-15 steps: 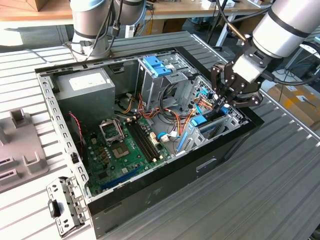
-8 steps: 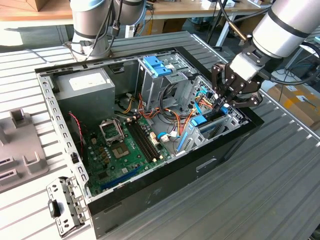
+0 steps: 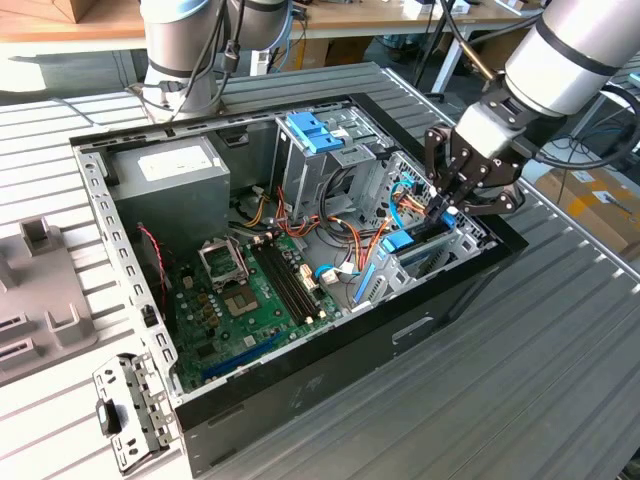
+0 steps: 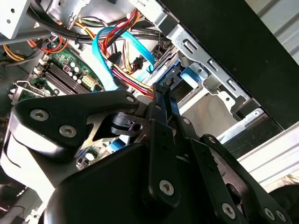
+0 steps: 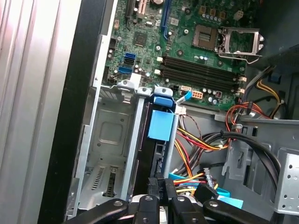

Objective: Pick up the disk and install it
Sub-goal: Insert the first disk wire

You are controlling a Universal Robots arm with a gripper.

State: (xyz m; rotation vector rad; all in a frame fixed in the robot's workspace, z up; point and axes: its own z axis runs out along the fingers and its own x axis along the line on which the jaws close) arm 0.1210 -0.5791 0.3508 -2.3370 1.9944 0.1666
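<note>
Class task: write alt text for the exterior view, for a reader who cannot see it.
A robot arm's black hand reaches into an open desktop computer case, at a dark hard drive with bright blue rails standing on edge in a metal bay. A green motherboard lies beside it.

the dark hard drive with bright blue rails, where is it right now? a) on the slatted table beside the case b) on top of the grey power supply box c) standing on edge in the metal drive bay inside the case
c: the first wrist view shows the dark hard drive with bright blue rails standing on edge in the metal drive bay, with the gripper at its end.
</note>
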